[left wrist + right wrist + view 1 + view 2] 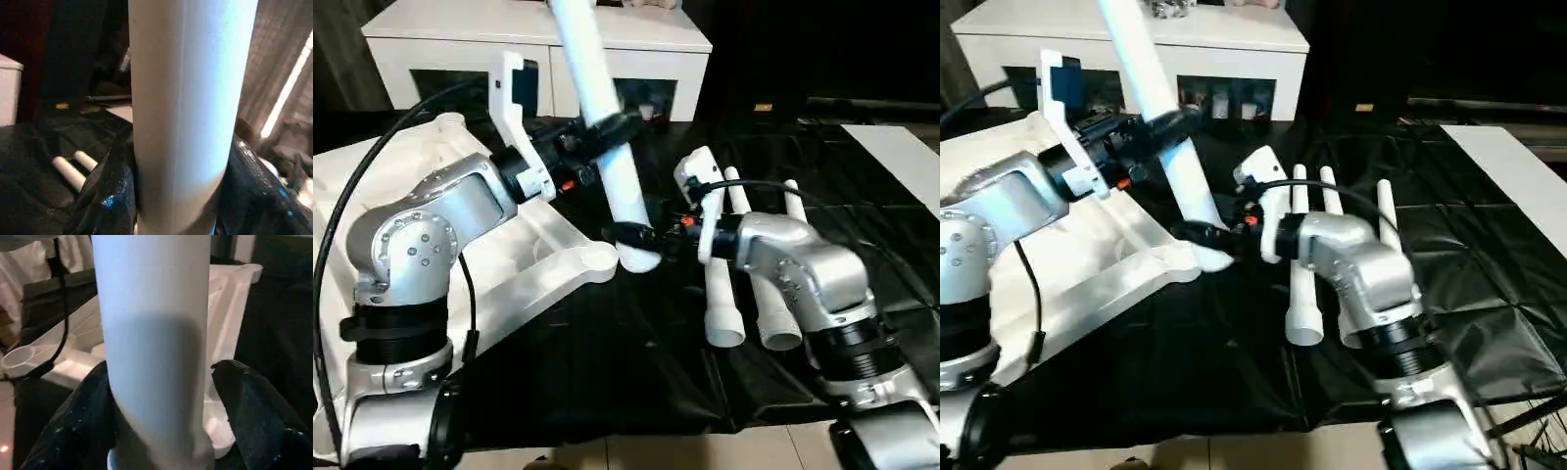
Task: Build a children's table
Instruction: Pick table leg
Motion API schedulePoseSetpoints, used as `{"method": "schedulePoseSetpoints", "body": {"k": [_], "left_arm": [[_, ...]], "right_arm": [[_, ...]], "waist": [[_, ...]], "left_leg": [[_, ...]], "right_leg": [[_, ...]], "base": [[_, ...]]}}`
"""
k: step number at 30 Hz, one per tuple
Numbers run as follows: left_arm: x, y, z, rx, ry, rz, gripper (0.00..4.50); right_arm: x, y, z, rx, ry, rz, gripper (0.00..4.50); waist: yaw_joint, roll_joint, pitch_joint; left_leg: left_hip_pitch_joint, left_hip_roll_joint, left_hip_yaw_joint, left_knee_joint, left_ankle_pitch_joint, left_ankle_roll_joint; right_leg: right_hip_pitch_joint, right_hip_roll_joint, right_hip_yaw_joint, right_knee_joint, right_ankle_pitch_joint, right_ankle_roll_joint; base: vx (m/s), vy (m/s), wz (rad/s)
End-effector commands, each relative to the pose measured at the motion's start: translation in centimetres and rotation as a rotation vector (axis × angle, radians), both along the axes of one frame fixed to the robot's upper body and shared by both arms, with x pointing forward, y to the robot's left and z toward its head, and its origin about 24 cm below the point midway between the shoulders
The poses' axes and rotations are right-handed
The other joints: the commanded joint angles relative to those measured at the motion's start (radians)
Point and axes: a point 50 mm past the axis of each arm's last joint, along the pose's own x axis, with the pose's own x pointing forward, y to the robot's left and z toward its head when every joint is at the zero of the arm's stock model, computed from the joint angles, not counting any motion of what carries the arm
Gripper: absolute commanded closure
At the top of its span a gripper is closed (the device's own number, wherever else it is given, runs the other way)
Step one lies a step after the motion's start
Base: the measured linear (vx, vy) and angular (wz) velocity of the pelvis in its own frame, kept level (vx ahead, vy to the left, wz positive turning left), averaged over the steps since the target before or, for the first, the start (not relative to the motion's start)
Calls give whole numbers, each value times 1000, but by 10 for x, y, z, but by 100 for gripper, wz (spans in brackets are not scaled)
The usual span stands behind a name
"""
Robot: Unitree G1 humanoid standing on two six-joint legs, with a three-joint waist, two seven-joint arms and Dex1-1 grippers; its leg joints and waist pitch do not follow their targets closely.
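- The table top (524,259) lies upside down on the left of the black-covered worktop (862,206), ribbed underside facing up, one corner pointing toward the middle.
- One white leg (607,137) is held up in the air near that corner, leaning back toward the far left, its lower end clear of the corner socket.
- The left hand (607,132) is clamped around this leg about halfway up, a black finger on each side; the left wrist view has the round white shaft tight between the fingers (105,196).
- The right hand (641,240) sits low at the leg's foot, right by the corner of the top. In the right wrist view its fingers (259,411) flank the shaft; whether they press on it or stand just off it, I can't tell.
- Three more legs (1304,264) lie side by side on the worktop right of centre, wide ends toward the near side, partly behind the right forearm.
- At the far edge stands a white cabinet (646,44) with dark glass doors.
- No brand, label or writing can be read on the table parts, the arms or the cabinet.
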Motion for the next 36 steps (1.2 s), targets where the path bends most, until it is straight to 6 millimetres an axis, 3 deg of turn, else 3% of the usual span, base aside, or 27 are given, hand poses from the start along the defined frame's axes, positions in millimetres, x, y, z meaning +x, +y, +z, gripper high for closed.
{"method": "schedulePoseSetpoints", "body": {"k": [1,9,19,36], "left_arm": [[-5,-8,-2,55,-3,-89,266],[-3,-8,-5,150,-30,-110,266],[-4,-12,3,105,-56,-172,266],[-11,-12,0,141,-63,-256,266]], "right_arm": [[0,-7,10,-8,-25,22,117],[-8,-10,12,-46,14,138,117],[-11,-8,0,-75,85,187,117],[-12,-3,0,-81,89,234,117]], "waist": [[0,19,-69],[-1,19,-71],[1,17,-71],[1,17,-72]], "left_leg": [[27,15,-4,-70,-189,-71],[26,16,-2,-68,-168,-66],[25,16,-2,-66,-164,-63],[26,16,-2,-67,-163,-64]], "right_leg": [[41,-51,24,-71,-34,-188],[41,-51,24,-67,-13,-202],[42,-53,24,-66,-5,-222],[43,-53,23,-65,-2,-221]], "base": [[0,0,0],[0,0,0],[0,0,0],[0,0,0]]}}
